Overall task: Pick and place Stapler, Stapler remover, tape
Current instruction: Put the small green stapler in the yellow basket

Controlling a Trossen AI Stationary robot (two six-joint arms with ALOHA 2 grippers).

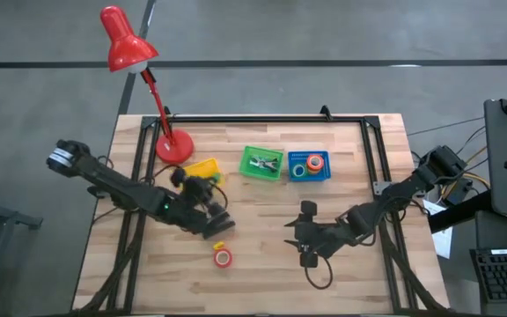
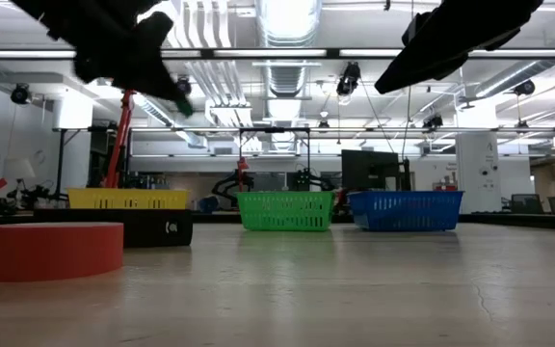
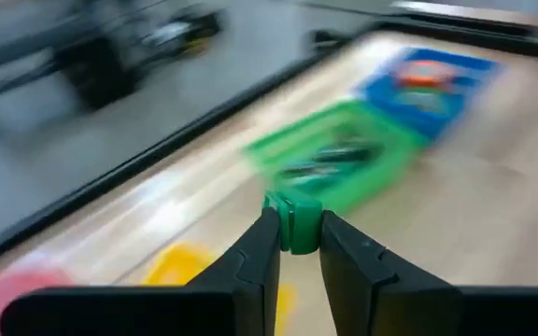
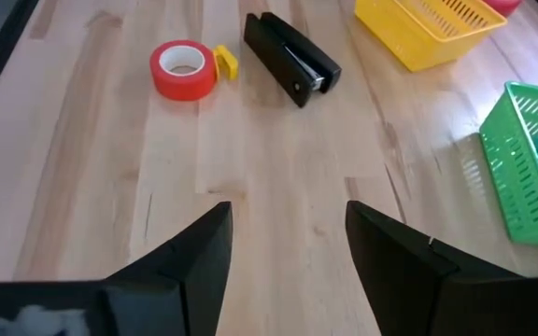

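The black stapler (image 4: pixel 290 58) lies flat on the wood, partly under my left arm in the high view (image 1: pixel 216 226). A red tape roll (image 4: pixel 183 68) lies flat beside a small yellow lump (image 4: pixel 225 63); further rolls sit in the blue basket (image 1: pixel 309 165). Silvery claw pieces lie in the green basket (image 1: pixel 262 164). My left gripper (image 1: pixel 218 201) hangs above the table near the yellow basket (image 1: pixel 202 169), shut on a small green lump (image 3: pixel 297 227). My right gripper (image 1: pixel 290 236) is open over bare wood, pointing toward the red roll and the stapler. My left gripper pinches the small green lump (image 3: pixel 298 233) between its two fingertips, and the lump's end stands out past them. It is lifted clear of the table; in the low view it shows high above the wood (image 2: pixel 183 108).
Three baskets stand in a row near the far edge: yellow (image 2: pixel 128 199), green (image 2: pixel 285 210) and blue (image 2: pixel 405 209). A red desk lamp (image 1: pixel 172 145) stands at the far left corner. Bare wood (image 1: pixel 262 255) lies between the two grippers and along the near edge.
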